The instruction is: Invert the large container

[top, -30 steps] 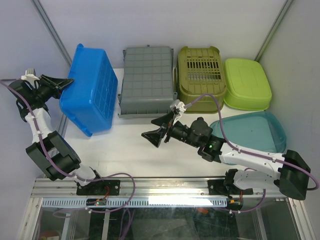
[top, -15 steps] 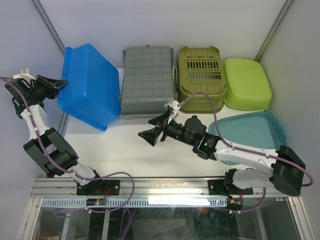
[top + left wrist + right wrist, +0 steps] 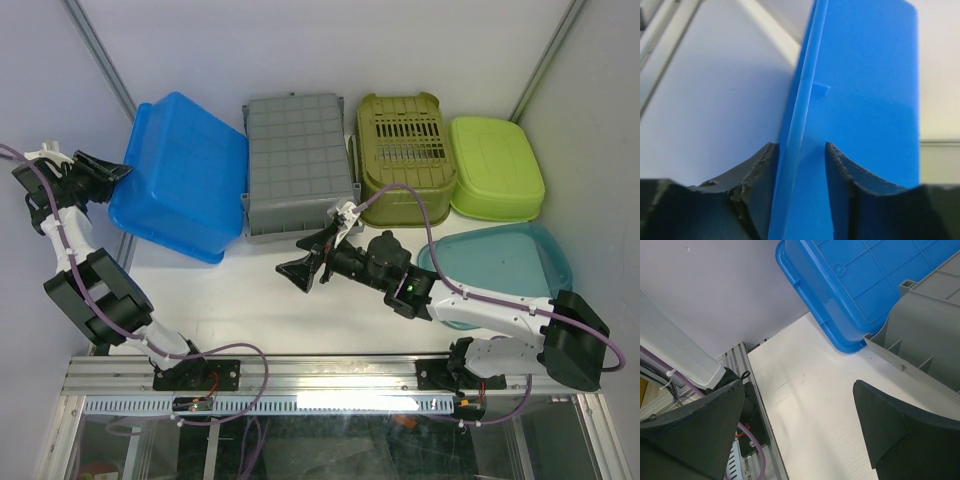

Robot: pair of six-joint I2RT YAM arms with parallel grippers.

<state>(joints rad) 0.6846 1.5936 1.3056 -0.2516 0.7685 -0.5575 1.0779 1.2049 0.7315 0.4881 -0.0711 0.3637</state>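
The large blue container (image 3: 185, 185) lies at the far left of the table, bottom side up and tilted, its right edge against the grey crate. My left gripper (image 3: 112, 170) is at its left rim. In the left wrist view the fingers (image 3: 757, 170) straddle the blue rim (image 3: 800, 115) and are opening. My right gripper (image 3: 305, 262) is open and empty above the middle of the table, apart from the container. The right wrist view shows the container's ribbed bottom (image 3: 850, 285) beyond the open jaws (image 3: 797, 390).
A grey crate (image 3: 298, 160) stands upside down right of the blue container, and also shows in the right wrist view (image 3: 930, 325). An olive basket (image 3: 400, 140), a lime green tub (image 3: 495, 165) and a teal translucent tub (image 3: 510, 260) fill the right. An aluminium rail (image 3: 300, 375) runs along the near edge.
The blue container has tipped further over and to the right, from steeply tilted to lying flatter against the grey crate. My left gripper moved with its rim. The right gripper shifted slightly left.
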